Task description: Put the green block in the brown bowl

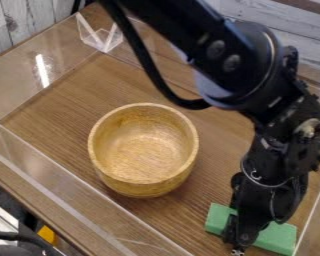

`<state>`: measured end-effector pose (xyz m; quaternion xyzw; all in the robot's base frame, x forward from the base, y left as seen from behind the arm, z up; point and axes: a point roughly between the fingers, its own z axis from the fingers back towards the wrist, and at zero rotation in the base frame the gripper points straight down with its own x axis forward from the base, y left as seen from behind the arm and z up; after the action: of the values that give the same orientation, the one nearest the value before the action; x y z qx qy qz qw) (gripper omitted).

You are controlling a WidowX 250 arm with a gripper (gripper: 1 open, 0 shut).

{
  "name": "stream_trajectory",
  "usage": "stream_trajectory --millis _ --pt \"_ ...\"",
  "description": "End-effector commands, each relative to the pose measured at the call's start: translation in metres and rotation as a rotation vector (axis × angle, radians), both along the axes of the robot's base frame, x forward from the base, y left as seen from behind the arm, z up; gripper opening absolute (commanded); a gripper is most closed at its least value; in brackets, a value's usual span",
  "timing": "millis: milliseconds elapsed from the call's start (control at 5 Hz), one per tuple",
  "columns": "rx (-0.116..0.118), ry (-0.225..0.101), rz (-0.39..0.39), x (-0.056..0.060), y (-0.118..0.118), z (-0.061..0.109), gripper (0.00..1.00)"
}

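Clenched on green block [272, 238], looks like, gripper [243, 235] low over it at table's [69, 113] near right edge, brown wooden bowl [143, 149] just beside, toward the left; grasp seemingly made, lift, carry over and release all left to do.

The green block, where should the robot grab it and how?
Best around the middle of the green block, coming from above, I'd say. It looks flat and longer one way, so the jaws could squeeze its two long sides. The gripper is already over the middle.
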<state>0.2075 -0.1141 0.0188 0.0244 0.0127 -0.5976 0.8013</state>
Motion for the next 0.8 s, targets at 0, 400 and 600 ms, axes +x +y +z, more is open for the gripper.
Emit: stream_trajectory --millis 0,400,600 --pt "0.006 -0.003 0.018 0.0024 0.0048 0.0004 0.0" --pt "0.009 -0.002 0.023 0.0023 0.0062 0.0009 0.0" --pt "0.011 -0.001 0.025 0.0022 0.0069 0.0012 0.0"
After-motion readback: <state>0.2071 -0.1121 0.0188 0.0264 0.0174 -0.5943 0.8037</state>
